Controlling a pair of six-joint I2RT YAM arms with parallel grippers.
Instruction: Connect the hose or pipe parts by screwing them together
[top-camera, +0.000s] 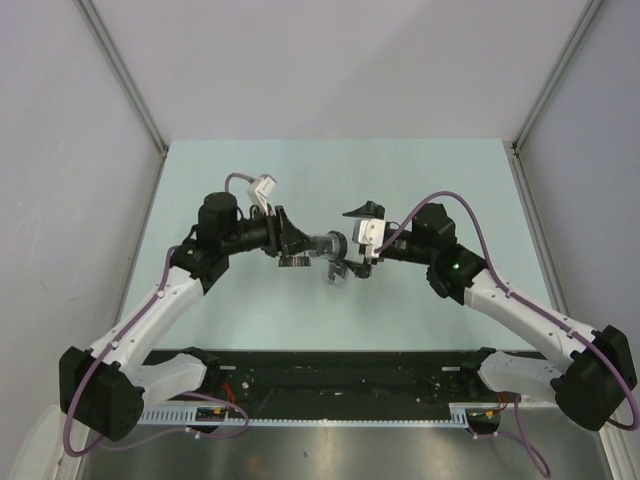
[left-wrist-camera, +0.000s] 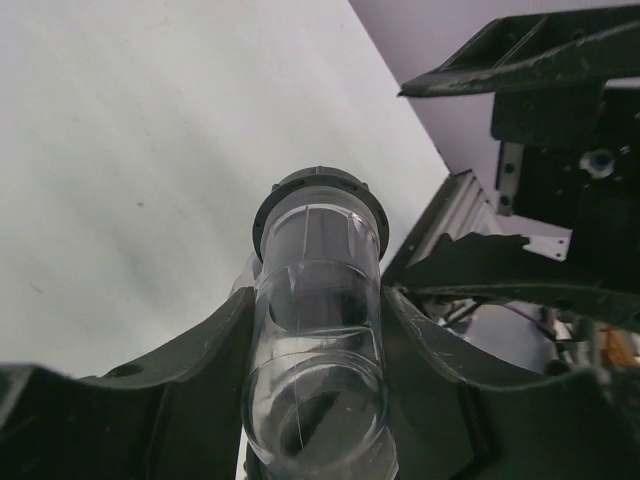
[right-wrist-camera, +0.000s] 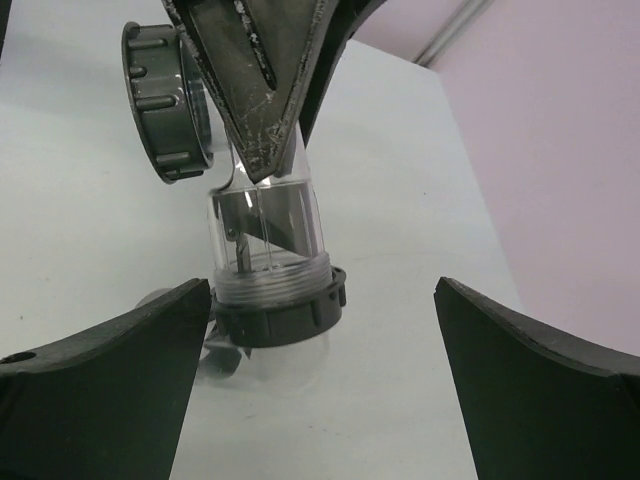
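The hose or pipe parts are clear plastic tubes with black ring nuts. My left gripper is shut on a clear tube that ends in a black ring; from above the tube hangs over the table's middle. In the right wrist view the left gripper's fingers hold the tube from above. Below it comes a threaded end with a black nut and a clear part under the nut. My right gripper is open wide on either side of that nut, its left finger close beside it.
A second black ring sits at the pipe's upper end, facing left. The pale green table is walled by grey panels at left, right and back. Both arms meet mid-table, the right gripper facing the left gripper.
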